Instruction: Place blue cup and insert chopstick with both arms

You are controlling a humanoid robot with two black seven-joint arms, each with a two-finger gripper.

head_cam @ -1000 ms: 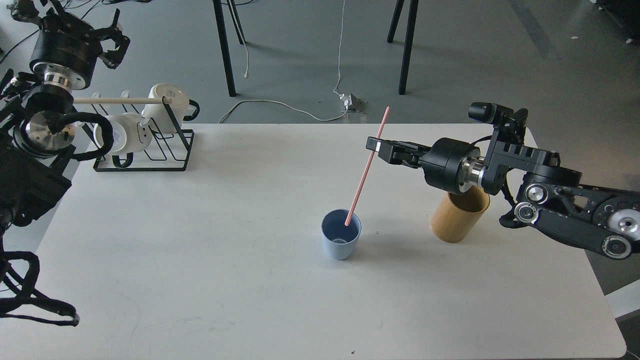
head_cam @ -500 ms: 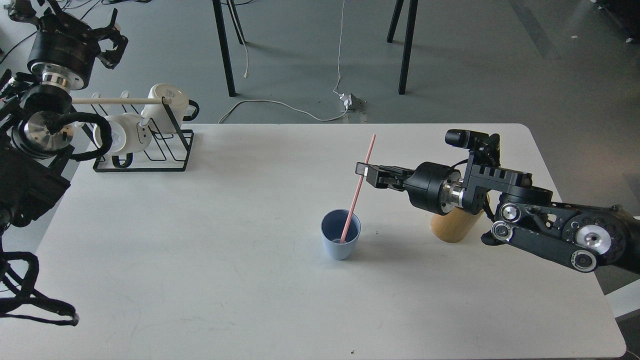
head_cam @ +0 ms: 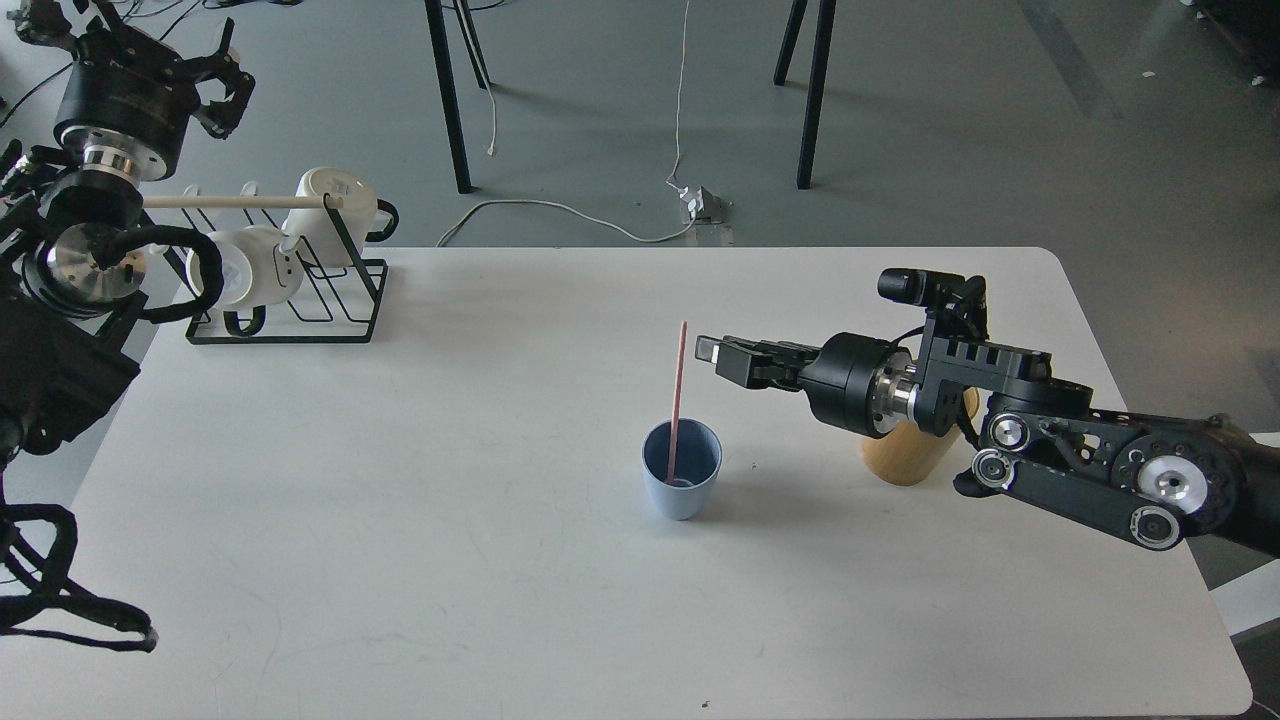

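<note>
The blue cup (head_cam: 682, 492) stands upright near the middle of the white table (head_cam: 400, 520). The pink chopstick (head_cam: 677, 400) stands in it, almost upright, its lower end inside the cup. My right gripper (head_cam: 716, 356) is level with the stick's upper part, just to its right and apart from it, with its jaws open and empty. My left gripper (head_cam: 218, 72) is raised at the far left, beyond the table's edge, fingers spread and empty.
A tan bamboo cylinder (head_cam: 898, 458) stands right of the cup, partly hidden behind my right wrist. A black wire rack (head_cam: 300, 305) with a pale wooden rod and two white mugs (head_cam: 335, 200) sits at the table's back left corner.
The right gripper lowered the pink stick into the cup and let go. The stick now stands free, more upright than before. The left arm has barely moved.
</note>
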